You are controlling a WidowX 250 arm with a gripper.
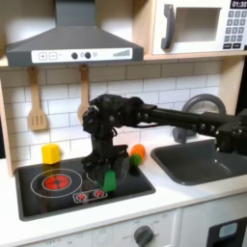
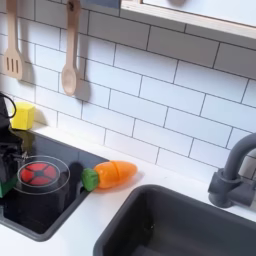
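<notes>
Your gripper (image 1: 106,172) has the green block (image 1: 110,180) between its fingers; finger state unclear, so center on it before closing

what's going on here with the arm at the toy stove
The arm reaches in from the first exterior view's right, and its gripper points down over the stovetop, with a small green thing between its fingers. Whether the gripper is holding it is unclear. A carrot lies on the counter between stovetop and sink, and a yellow block sits by the wall.
</notes>
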